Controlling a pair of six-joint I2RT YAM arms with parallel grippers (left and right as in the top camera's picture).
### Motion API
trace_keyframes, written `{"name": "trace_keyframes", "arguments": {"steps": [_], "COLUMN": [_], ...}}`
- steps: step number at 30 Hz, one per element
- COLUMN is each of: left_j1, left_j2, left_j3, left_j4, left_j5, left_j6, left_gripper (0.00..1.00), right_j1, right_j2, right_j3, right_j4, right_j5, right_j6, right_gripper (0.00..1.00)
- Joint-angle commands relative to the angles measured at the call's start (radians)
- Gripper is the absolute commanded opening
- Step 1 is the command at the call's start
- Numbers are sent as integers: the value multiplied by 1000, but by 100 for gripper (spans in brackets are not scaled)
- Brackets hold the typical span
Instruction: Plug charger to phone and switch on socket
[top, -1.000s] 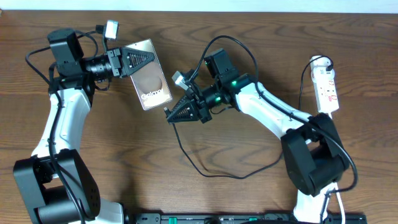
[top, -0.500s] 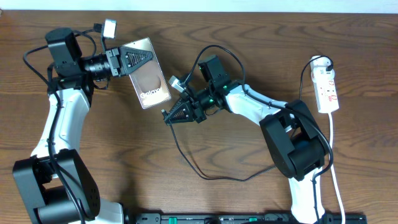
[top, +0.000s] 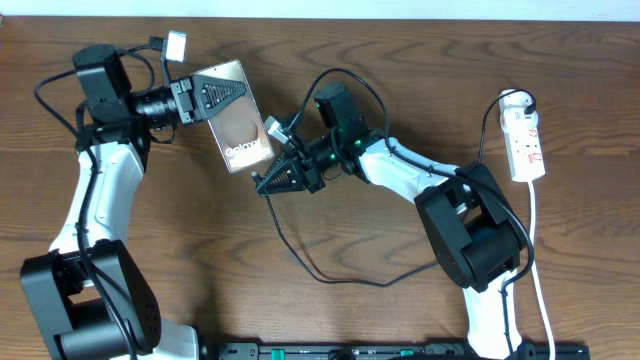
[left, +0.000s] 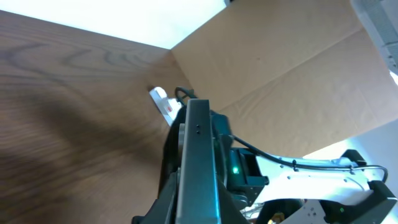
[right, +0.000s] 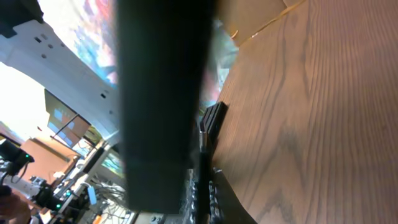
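Black charger (top: 340, 284) tip — hidden, seemingly in right tool (top: 260, 184) — beside phone (top: 241, 130).

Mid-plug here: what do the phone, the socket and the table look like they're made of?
The phone: glossy bronze face, probably glass or polished plastic, judging by its sheen. The socket: white moulded plastic, by its smooth matte look. The table: dark brown wood or wood-look laminate; grain lines show, which one I cannot tell.

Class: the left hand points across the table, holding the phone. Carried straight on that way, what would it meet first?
Probably the right arm's black wrist, green light lit, directly beyond the phone in the left hand; height is unclear.
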Motion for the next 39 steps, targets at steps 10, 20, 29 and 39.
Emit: {"name": "trace_keyframes", "arguments": {"steps": [10,20,29,39], "left_j1": [43,43,43,43], "left_j2": [-9,-9,-9,-9], "left_j3": [7,7,7,7], "left_j4": [6,-2,-2,-2], "left_j5": [-7,-6,-6,-6], "left_j6": [-42,-42,-42,-42], "left_gripper": [8,7,8,7], "right_j1": [7,15,15,15], "right_j2": [-13,-14,-13,-14], "right_j3": [6,6,6,6], "right_j4": [101,174,199,304], "right_j5": [-22,-22,-21,-21], "right_j6": [142,199,213,307], "right_gripper": [1,1,1,1]}}
